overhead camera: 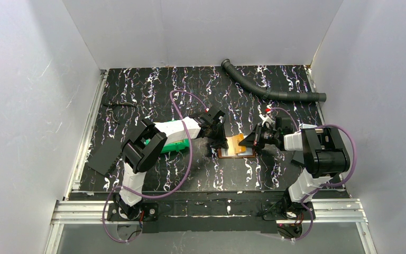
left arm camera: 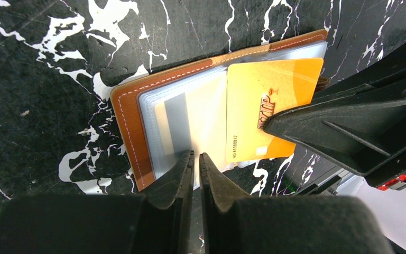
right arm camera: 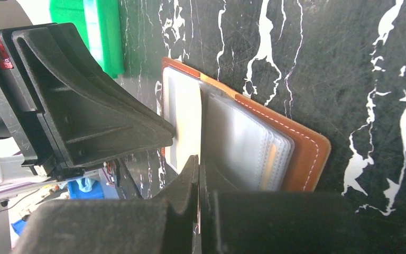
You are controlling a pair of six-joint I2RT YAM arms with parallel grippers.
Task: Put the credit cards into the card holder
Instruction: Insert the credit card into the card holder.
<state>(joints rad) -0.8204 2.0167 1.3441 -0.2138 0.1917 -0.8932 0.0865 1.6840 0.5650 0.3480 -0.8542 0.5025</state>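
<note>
From above, the open card holder [overhead camera: 236, 154] lies about mid-desk, somewhat nearer the near edge. It sits between the left fingers [overhead camera: 220, 138] and the right fingers [overhead camera: 250, 141], with an orange card [overhead camera: 237, 141] over it.

In the left wrist view, the left fingers [left arm camera: 182, 174] are closed, their tips at the edge of the clear sleeves [left arm camera: 150, 114] beside a pale card [left arm camera: 206, 119]. The right fingers pinch the orange card's edge.

In the right wrist view, the right fingers [right arm camera: 187, 182] are pressed together over the holder, and a green bin [right arm camera: 103, 32] lies beyond.
</note>
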